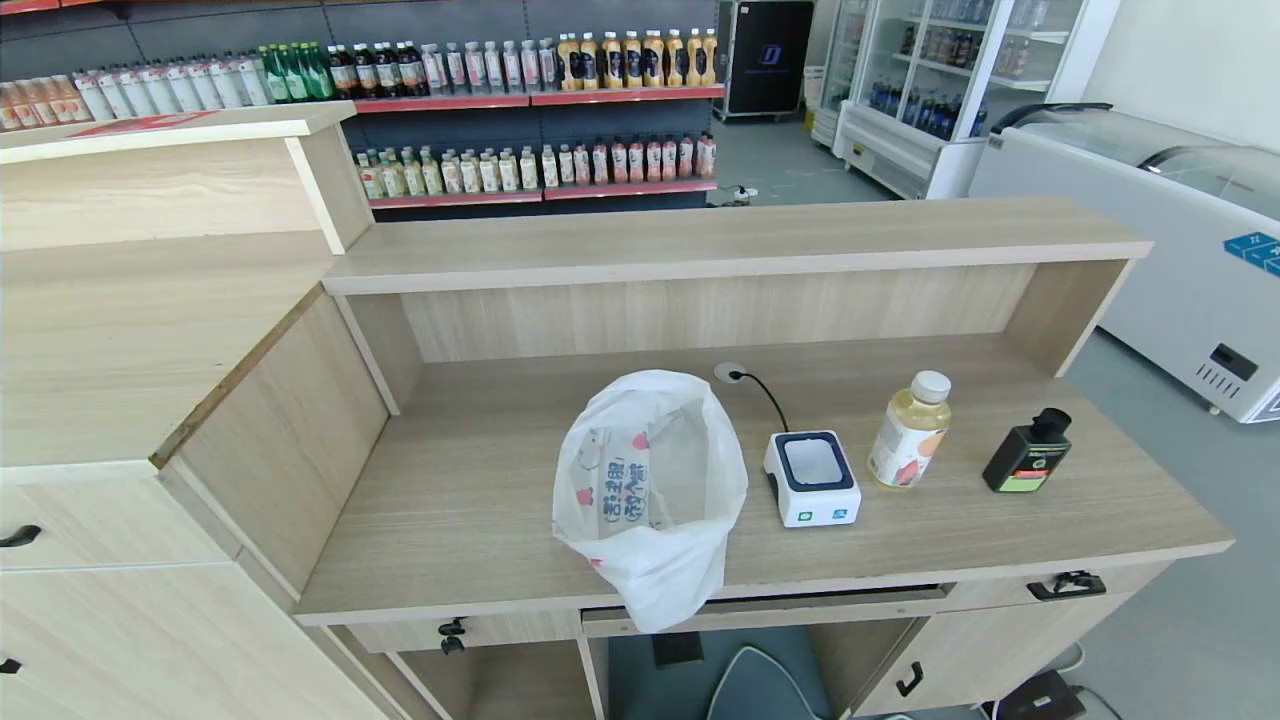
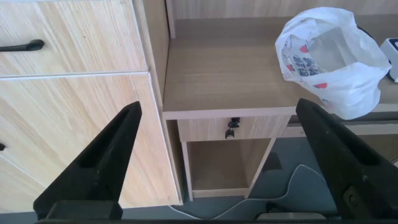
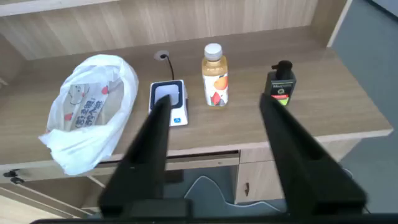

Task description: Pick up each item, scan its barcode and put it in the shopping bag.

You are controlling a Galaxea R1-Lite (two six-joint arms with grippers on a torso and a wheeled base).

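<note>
Left jaws spread wide, right half open, both empty | shopping bag (image 1: 648, 500) overhangs counter's (image 1: 460, 510) front edge — scanner (image 1: 812, 478) just beside.

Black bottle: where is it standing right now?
In the head view the black bottle stands upright near the right end of the counter, just right of the juice bottle and not touching it.

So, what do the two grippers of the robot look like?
Both the left gripper and the right gripper have two matte black jaws without visible markings. Each jaw is a long wedge, broad at its base and narrowing toward the tip.
</note>
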